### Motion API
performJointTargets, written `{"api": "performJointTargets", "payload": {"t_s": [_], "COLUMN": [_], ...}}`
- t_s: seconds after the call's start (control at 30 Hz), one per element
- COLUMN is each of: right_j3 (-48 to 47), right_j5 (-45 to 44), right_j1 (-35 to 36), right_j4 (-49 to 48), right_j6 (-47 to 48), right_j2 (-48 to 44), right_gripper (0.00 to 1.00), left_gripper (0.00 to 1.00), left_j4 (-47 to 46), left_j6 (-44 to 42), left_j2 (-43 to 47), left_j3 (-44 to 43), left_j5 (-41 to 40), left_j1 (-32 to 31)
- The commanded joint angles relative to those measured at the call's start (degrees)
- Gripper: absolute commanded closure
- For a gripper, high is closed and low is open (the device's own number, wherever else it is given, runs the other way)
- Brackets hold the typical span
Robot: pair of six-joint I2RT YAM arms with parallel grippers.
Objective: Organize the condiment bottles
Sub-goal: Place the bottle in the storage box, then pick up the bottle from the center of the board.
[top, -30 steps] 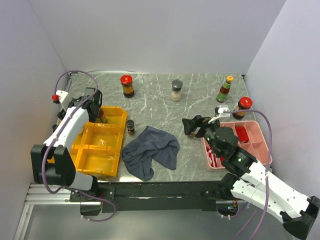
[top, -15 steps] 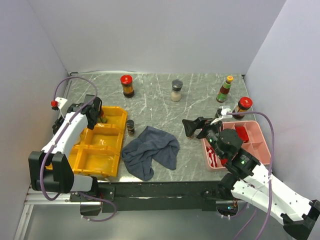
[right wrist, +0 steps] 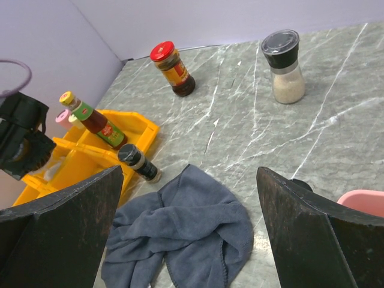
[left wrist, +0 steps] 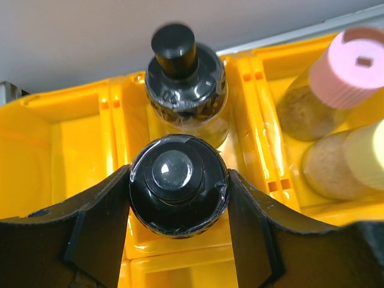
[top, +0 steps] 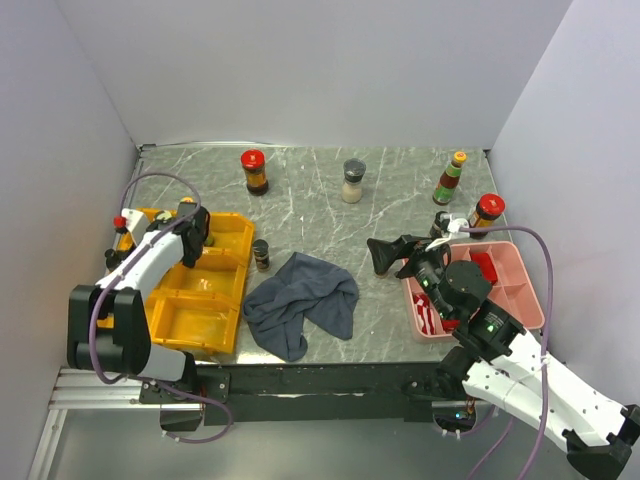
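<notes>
- The left gripper (left wrist: 179, 197) is closed on a black-capped jar (left wrist: 178, 180), one finger pressed to each side of it, in the yellow tray (left wrist: 72, 138).
- Just behind stands a second black-capped jar (left wrist: 185, 84). A pink-capped jar (left wrist: 345, 72) and a pale-yellow-capped jar (left wrist: 360, 159) are in the next compartment (to the right in the wrist view).
- The right gripper (right wrist: 189, 180) is spread wide and holds nothing, above the table beside the pink tray (top: 510, 290), near the dark grey cloth (right wrist: 186, 240).

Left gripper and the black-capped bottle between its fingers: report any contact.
Touching. Left wrist view: the left gripper has both fingers against the black-capped bottle, no gap.
</notes>
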State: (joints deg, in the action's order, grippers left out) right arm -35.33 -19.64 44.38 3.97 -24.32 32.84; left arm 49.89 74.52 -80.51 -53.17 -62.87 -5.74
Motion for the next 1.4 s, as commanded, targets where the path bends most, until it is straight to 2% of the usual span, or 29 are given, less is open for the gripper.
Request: {"api": "performJointTargets", "payload": {"t_s": [0.0,0.07,0.1,0.17,0.2,0.27,0.3,0.33,0.4,0.57,0.6,0.63,0.8,0.83,0.87,0.93,1.0,1.07,1.17,1.23,1.37], "right_j3": [-1.05,-1.41,-1.49,-1.85,-2.02,-2.29,-2.46,-2.64,-2.81,-2.73,-2.81,-2.64,-2.11,-2.02,-2.02,-2.02,-1.85,-1.5,-0.44,-0.09,-0.35], "right_j5": [0.04,0.04,0.04,0.04,0.04,-0.13,-0.22,-0.31,-0.75,-1.28,-1.28,-1.28,-1.02,-0.93,-0.84,-0.49,-0.4,-0.4,-0.92,-1.02,-0.93], "right_j1": [-0.17,-0.17,-0.08,-0.08,-0.08,-0.17,-0.17,-0.08,-0.08,-0.17,-0.08,-0.08,-0.17,-0.17,-0.08,-0.08,-0.08,-0.08,-0.17,-0.17,-0.17], "right_j4": [-0.54,-0.45,-0.28,-0.1,0.25,0.43,0.6,0.6,1.13,1.48,1.4,1.39,1.04,0.96,0.87,0.69,0.87,0.52,-0.01,-0.36,-0.19], "right_j6": [0.94,0.94,1.02,1.02,1.02,1.02,1.02,1.11,1.29,1.29,1.46,1.38,1.46,1.38,1.38,1.29,1.11,1.11,1.11,1.11,1.29], "right_j2": [0.91,1.78,2.14,2.93,3.19,3.63,3.63,3.63,3.55,3.11,3.02,2.93,2.58,2.67,2.75,2.93,3.11,2.84,2.32,2.32,3.11], "right_gripper": [0.0,0.0,0.0,0.0,0.0,0.0,0.0,0.0,0.0,0.0,0.0,0.0,0.0,0.0,0.0,0.0,0.0,0.0,0.0,0.0,0.0], "left_gripper": [0.99,0.96,0.88,0.79,0.67,0.54,0.37,0.3,0.2,0.11,0.03,0.01,0.01,0.01,0.01,0.01,0.01,0.01,0.01,0.01,0.01], "left_j4": [-3.83,-6.02,-6.81,-9.36,-12.5,-14.9,-14.56,-13.43,-8.61,1.08,1.96,3.45,-3.37,-7.22,-13.61,-18.32,-23.15,-25.79,-28.7,-28.45,-27.3], "left_j6": [1.07,0.89,0.89,-1.03,-2.26,-5.16,-5.09,-4.3,-2.02,1.94,1.77,1.85,-12.44,-21.78,-26.14,-33.17,-36.01,-40.23,-46.03,-48.67,-50.26], "left_j2": [0.0,0.44,1.14,1.84,2.54,2.73,2.47,2.2,1.5,2.99,4.38,5.09,11.67,13.0,14.14,17.48,20.47,22.32,21.55,19.96,13.82], "left_j3": [1.83,3.5,4.2,6.05,6.58,7.2,7.03,6.5,3.78,-3.59,-4.39,-5.27,-9.93,-9.94,-9.76,-8.89,-7.57,-5.46,-4.05,-4.4,-6.51], "left_j5": [-1.47,-1.38,-1.2,-0.5,0.81,2.05,2.31,2.14,1.88,0.47,0.21,0.21,5.64,8.96,16.39,23.99,31.79,36.22,44.83,47.39,46.26], "left_j1": [-0.06,-0.06,-0.06,0.02,0.02,0.02,0.02,0.02,0.02,-1.99,-3.04,-3.4,-5.51,-5.69,-5.69,-6.04,-6.91,-7.62,-10.16,-14.2,-21.58]}}
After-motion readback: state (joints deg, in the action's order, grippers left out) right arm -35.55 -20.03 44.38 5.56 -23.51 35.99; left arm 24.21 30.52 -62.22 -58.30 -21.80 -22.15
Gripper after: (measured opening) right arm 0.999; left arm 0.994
